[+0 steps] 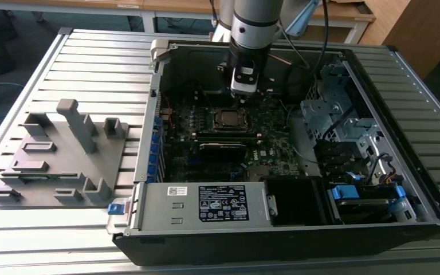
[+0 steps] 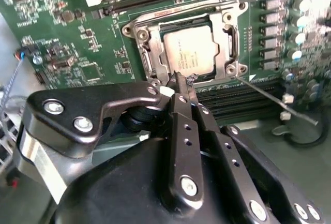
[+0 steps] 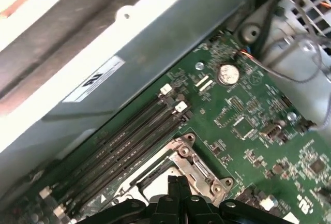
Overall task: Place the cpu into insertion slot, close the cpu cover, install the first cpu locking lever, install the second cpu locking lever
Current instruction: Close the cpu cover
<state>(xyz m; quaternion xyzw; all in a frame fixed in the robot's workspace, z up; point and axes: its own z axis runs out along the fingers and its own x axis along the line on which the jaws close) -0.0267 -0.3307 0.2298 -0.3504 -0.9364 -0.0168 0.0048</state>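
**Fig.** Open dark-grey metal computer case (image 1: 403,63) on a slatted metal table (image 1: 90,57), w/ one arm reaching in.

**(a) Task's things.** Small flat square cpu w/ dull silvery top (image 2: 194,53) lies flat inside the square silver-rimmed insertion slot (image 2: 133,27). The thin silvery windowed cpu cover (image 2: 227,40) lies down around it, chip top showing through the window. A thin bare-wire locking lever (image 2: 274,100) slants away from one corner of the slot. It is judged unlatched.

**(b) Gripper.** Black two-finger gripper (image 2: 182,81) has its fingers brought together, no gap visible. The tips are at the slot's edge, on the same side as the lever's far end. Whether they pinch or merely press anything there can't be told. In the first wrist view the closed tips (image 3: 178,181) show in front of the chip, w/ the long black memory slots (image 3: 124,141) beyond the slot.

**(c) Handling (judged).** Cpu: light, stiff, fragile underneath, and now trapped under the cover, so not for gripping. Cover: thin stiff sheet, best pressed on the frame, not the chip. Lever: springy, thin, prob. slippery, best loaded near its free end.

**(d) Other.** Grey moulded fixture block (image 1: 59,154) lies well apart from the slot, outside the case.
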